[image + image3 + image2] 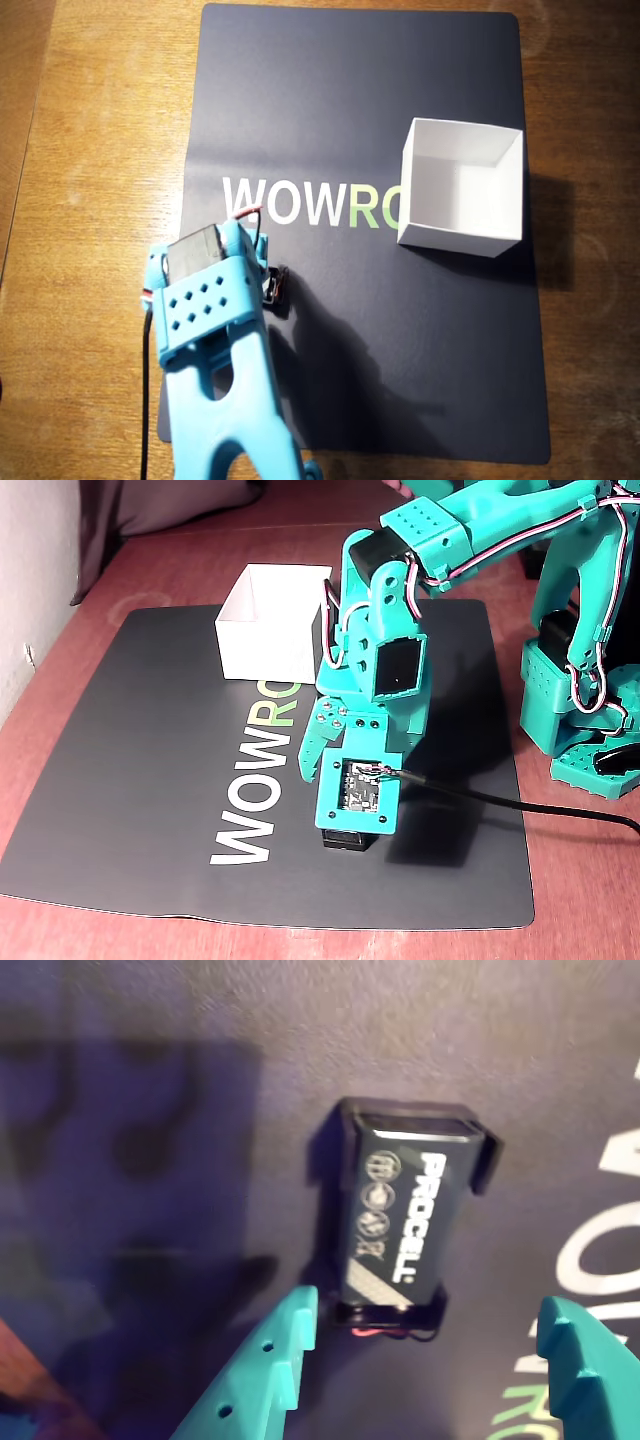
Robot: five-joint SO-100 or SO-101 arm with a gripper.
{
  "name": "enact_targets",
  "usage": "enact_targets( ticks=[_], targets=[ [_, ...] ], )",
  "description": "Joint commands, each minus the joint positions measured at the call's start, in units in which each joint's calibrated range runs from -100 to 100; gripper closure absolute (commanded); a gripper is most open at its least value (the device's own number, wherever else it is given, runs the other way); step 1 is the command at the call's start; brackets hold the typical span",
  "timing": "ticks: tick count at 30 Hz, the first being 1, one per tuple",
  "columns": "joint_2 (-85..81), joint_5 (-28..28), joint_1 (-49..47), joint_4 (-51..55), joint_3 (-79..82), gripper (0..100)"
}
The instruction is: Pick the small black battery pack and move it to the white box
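Black little battery pack (pixel 398 1218) w/ white letters lies flat on dark mat (pixel 400 350). Teal claw (pixel 425 1345) hangs open, 2 fingers either side, ready to pinch. White cardboard box (pixel 462 187) waits nearby.

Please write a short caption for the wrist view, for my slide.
Open pincer poised over the black battery pack lying on the dark mat, not yet gripped.

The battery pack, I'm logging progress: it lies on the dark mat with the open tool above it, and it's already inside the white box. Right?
Not quite. The battery pack is not in the white box; the overhead view shows the box empty. The wrist view shows the pack lying on the dark mat, the open tool above it, as you said.
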Motion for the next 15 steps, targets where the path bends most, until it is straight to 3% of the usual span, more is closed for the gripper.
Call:
enact_targets(
  ticks=[1, 15],
  targets=[
    [0.5, -1.1, -0.6, -0.6, -0.2, 75],
    [5.4, -0.7, 0.4, -2.9, -0.6, 75]
  ],
)
